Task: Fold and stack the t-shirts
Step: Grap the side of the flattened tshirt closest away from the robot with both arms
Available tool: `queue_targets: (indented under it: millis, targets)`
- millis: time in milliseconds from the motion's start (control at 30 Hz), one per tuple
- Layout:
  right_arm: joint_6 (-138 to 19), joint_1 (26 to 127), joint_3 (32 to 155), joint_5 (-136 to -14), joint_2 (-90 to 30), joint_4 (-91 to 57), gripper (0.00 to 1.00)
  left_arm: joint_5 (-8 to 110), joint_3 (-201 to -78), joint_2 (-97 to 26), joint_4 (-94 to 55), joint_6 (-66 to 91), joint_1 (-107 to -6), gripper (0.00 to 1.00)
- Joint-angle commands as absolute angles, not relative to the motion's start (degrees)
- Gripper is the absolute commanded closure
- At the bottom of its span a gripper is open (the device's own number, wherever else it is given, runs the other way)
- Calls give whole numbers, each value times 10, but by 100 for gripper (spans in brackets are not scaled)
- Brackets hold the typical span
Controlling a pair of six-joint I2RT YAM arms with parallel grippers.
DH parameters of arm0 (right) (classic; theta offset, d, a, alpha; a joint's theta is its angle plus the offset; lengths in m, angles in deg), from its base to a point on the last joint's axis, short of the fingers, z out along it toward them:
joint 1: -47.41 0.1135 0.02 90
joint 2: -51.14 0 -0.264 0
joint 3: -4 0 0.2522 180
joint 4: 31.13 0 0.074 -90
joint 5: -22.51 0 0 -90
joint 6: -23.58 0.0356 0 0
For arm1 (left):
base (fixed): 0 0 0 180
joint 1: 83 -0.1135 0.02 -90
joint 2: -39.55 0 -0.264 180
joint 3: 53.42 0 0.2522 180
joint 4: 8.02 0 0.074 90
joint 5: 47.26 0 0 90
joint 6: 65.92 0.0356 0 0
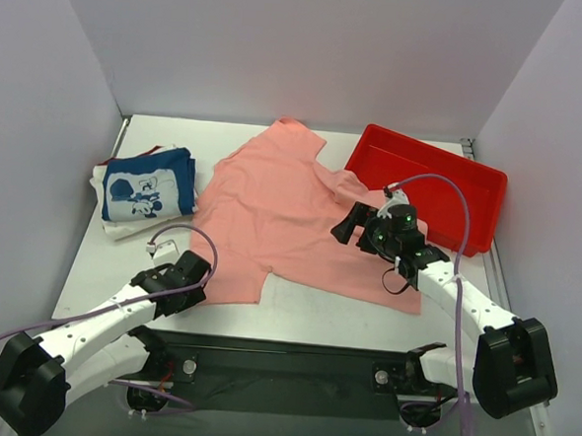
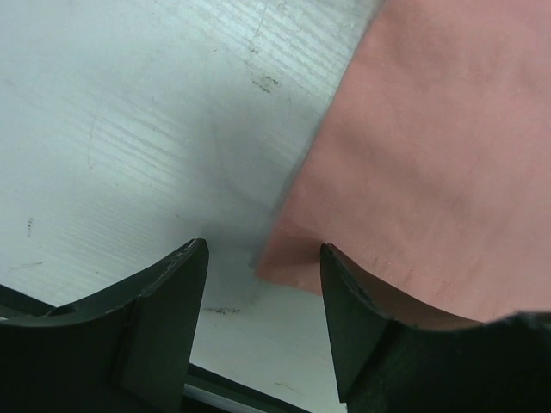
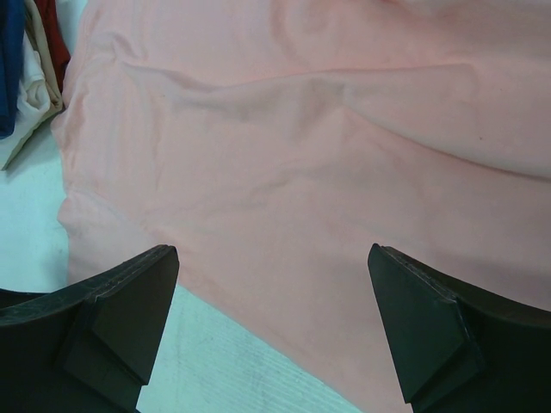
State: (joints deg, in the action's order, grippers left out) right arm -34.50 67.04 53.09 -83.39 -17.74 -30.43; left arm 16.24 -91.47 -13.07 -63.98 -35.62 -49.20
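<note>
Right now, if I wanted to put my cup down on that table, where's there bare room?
Bare table runs between the near hem of the pink t-shirt and the black base rail; another patch lies in the far-left corner beyond the folded stack. The red tray looks empty. The middle is crowded with cloth.

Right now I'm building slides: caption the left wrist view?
Closing left end effector framing a corner of the salmon-pink t-shirt on the table.

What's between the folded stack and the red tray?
The salmon-pink t-shirt, spread open, lies across that stretch; seen in the top external view.
</note>
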Motion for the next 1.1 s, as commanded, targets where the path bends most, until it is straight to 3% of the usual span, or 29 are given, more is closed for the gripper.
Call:
queue_targets:
  millis: [0,300,400,533,1067]
  targets:
    - [-336,662,527,-852,-166,-332,1,170,-907,-133,-606,-363,-489,38]
    - [-333,652,523,-861,-165,-337,1,171,-896,-156,-569,-360,-489,56]
    - [-332,652,522,-861,-164,-337,1,181,-889,-164,-557,-357,-489,72]
    - [-331,652,522,-862,-164,-337,1,186,-884,-157,-555,-353,-489,100]
    - [-338,657,522,-759,-175,-249,2,141,-958,-130,-457,-178,-505,100]
